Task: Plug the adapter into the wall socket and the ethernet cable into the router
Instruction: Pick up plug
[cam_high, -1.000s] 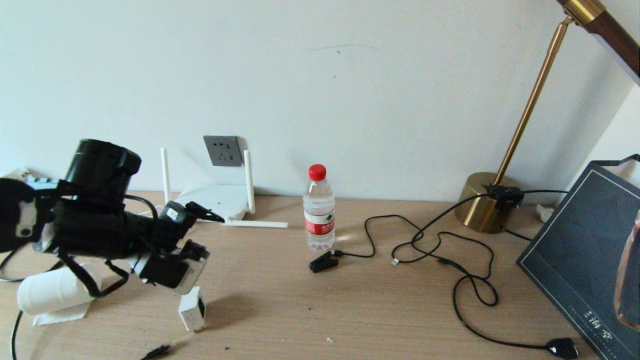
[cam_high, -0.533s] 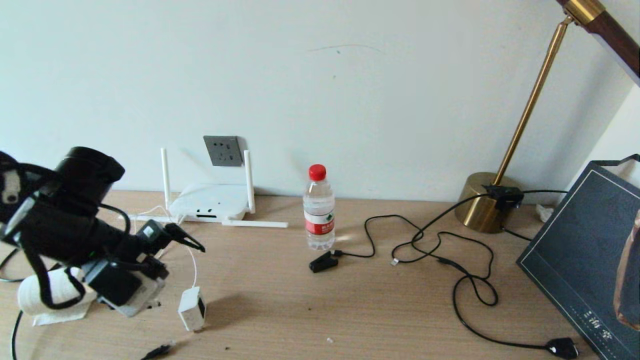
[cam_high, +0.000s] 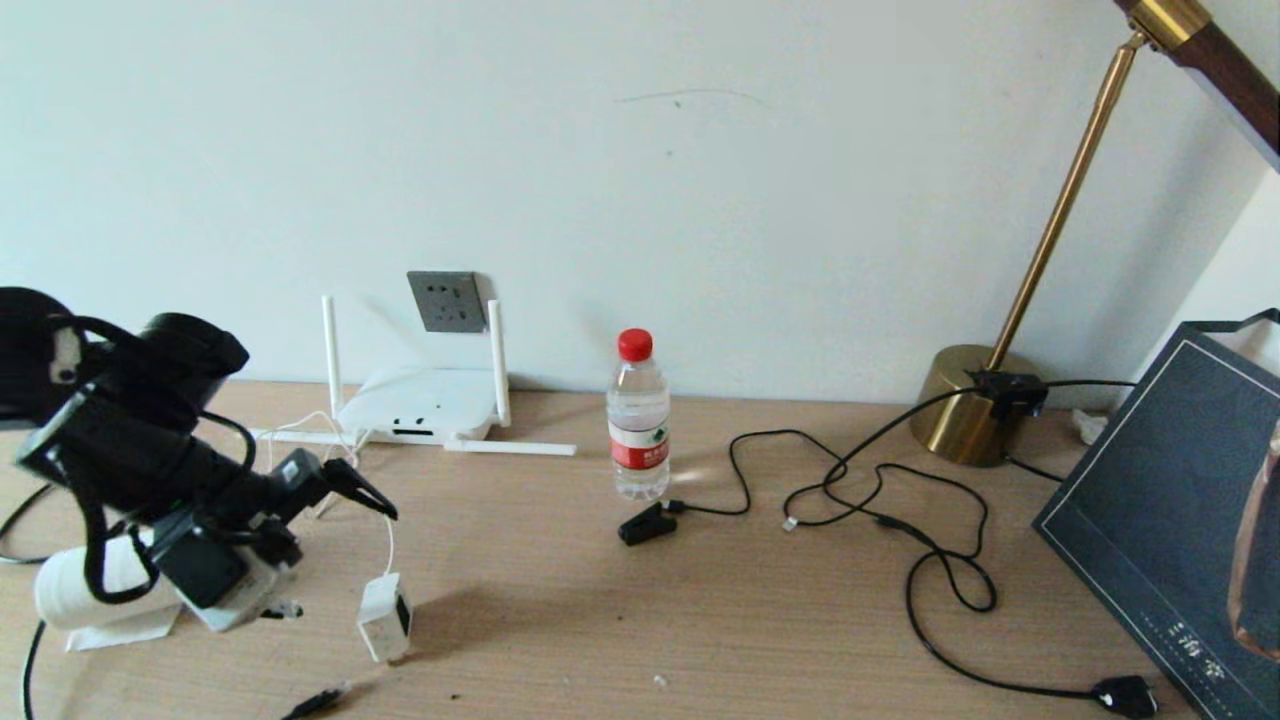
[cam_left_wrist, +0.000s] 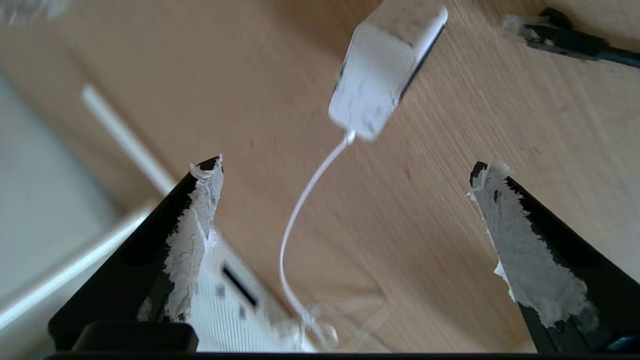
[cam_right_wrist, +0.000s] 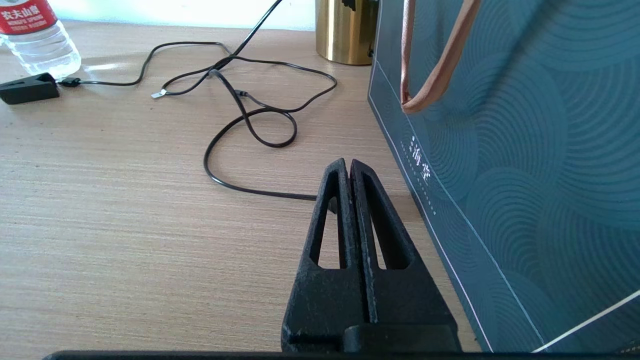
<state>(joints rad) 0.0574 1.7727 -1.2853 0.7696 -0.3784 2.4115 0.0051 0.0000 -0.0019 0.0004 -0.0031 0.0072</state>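
Note:
The white adapter (cam_high: 385, 620) stands on the wooden desk at the near left, its thin white cord curving back to the router (cam_high: 420, 405). In the left wrist view the adapter (cam_left_wrist: 385, 75) lies ahead of the fingers, untouched. My left gripper (cam_high: 345, 562) hovers just left of it, open wide and empty (cam_left_wrist: 344, 167). The dark grey wall socket (cam_high: 447, 300) is on the wall above the router. The ethernet cable's plug end (cam_high: 315, 702) lies at the desk's front edge, also seen close by (cam_left_wrist: 560, 37). My right gripper (cam_right_wrist: 347, 162) is shut and empty, low over the desk.
A water bottle (cam_high: 638, 415) stands mid-desk, with a black clip (cam_high: 645, 522) and looping black cords (cam_high: 900, 500) to its right. A brass lamp (cam_high: 965, 400) and a dark blue paper bag (cam_high: 1160, 520) fill the right side. A white paper roll (cam_high: 75, 590) lies under my left arm.
My left arm has swung down and to the left, uncovering the router and the white cord. Its open gripper now sits lower, beside the adapter. Nothing else moved.

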